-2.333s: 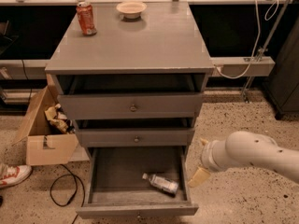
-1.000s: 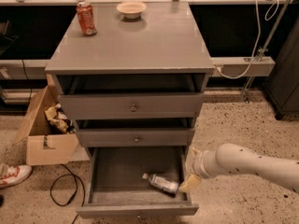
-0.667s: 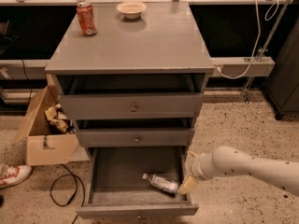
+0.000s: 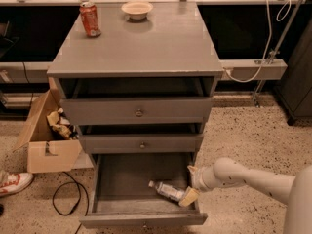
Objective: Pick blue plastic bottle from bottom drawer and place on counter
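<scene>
Cabinet [image 4: 136,112] in grey fills the middle of my view. Its tabletop [image 4: 146,43] carries a red can [image 4: 89,18] at the back left and a small bowl [image 4: 137,9] near it along the back edge. An open cardboard box [image 4: 46,145] stands on the floor to the cabinet's left. The bottom drawer [image 4: 122,179] is pulled out. My white arm [image 4: 243,177] reaches in from the right. The gripper [image 4: 190,183] sits at the drawer's right wall, fingers spread and holding nothing. The blue plastic bottle [image 4: 169,190] lies on its side on the drawer floor, cap pointing left and base just beside the lower finger.
</scene>
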{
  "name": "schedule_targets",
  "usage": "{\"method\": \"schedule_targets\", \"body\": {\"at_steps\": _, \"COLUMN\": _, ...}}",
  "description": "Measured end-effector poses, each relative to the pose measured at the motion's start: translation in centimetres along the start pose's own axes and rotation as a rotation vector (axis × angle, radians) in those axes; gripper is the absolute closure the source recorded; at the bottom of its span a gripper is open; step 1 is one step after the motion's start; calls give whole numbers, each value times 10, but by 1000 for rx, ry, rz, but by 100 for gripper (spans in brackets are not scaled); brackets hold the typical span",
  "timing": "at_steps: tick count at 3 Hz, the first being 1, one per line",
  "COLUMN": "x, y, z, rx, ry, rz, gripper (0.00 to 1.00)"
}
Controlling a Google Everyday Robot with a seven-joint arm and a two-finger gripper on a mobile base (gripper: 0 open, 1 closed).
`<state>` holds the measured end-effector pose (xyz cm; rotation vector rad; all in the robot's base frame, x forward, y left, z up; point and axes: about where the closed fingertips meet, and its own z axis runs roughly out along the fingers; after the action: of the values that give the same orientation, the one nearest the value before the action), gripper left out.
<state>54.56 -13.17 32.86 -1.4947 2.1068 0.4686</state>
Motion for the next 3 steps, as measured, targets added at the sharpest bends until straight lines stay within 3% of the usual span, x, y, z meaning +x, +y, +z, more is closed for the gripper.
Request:
{"method": "schedule_targets", "body": {"at_steps": 1, "x": 2, "y": -2, "z": 5, "rx": 2, "ry": 6, "rz": 7, "gripper": 0}}
{"method": "schedule_targets", "body": {"at_steps": 2, "x": 11, "y": -12, "z": 34, "rx": 20, "ry": 59, "rz": 50, "gripper": 0}}
{"method": "schedule_targets", "body": {"at_steps": 3, "x": 21, "y": -30, "z": 88, "rx": 53, "ry": 84, "rz": 111, "gripper": 0}}
